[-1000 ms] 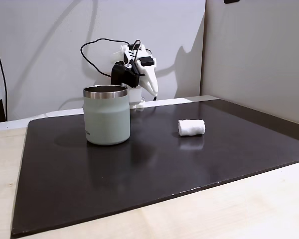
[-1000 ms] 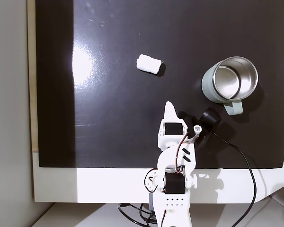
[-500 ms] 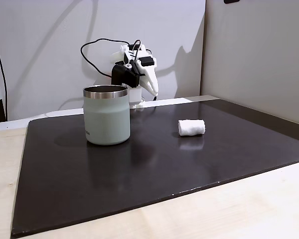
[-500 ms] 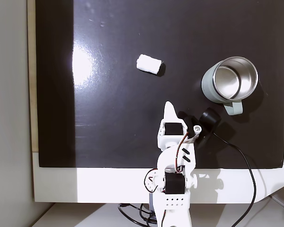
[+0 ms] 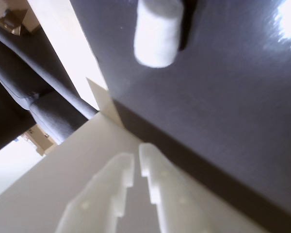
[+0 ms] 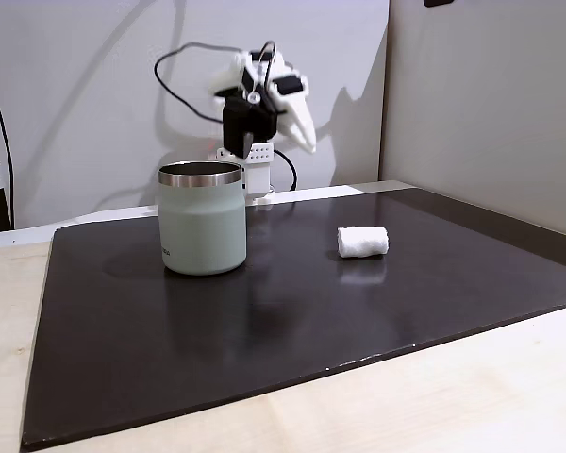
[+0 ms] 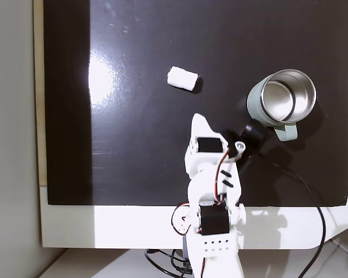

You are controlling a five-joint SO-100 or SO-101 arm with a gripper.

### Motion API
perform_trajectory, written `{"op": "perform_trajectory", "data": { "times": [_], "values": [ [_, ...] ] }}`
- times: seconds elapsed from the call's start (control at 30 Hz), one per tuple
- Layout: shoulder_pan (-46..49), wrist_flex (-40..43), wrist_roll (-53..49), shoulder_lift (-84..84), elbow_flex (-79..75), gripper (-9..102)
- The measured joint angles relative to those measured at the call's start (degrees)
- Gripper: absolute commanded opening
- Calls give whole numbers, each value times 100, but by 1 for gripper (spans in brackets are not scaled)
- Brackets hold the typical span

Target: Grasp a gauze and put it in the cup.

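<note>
Dark glossy mat [image 6: 292, 321] on a pale wooden table, arm raised at the far end.

Nearest on the mat in a fixed view stands the cup [image 6: 202, 229], upright and sage green with a steel rim; from above its bare steel inside and a side handle show [image 7: 282, 105]. Off to its right the gauze [image 6: 362, 242] lies on its side, well apart from the cup, touching nothing [image 7: 182, 78]. Beyond both, against the grey wall, the gripper [image 6: 307, 140] hangs in the air, tip angled down toward the mat [image 7: 197, 120]. At the wrist camera its white fingers [image 5: 120, 179] sit nearly together with a thin slit between them, holding nothing, the gauze [image 5: 156, 30] lying ahead.
</note>
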Motion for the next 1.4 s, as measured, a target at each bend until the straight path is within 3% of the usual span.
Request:
{"op": "perform_trajectory", "data": {
  "times": [0.3, 0.73, 1.03, 1.4],
  "values": [
    [-299, 721, 905, -2004, -2092, 6],
    [-765, 1406, 2320, -4351, -3779, 21],
    [-791, 1775, 2769, -6047, -4931, 31],
    [-316, 1687, 2909, -7515, -5273, 31]
  ]
}}
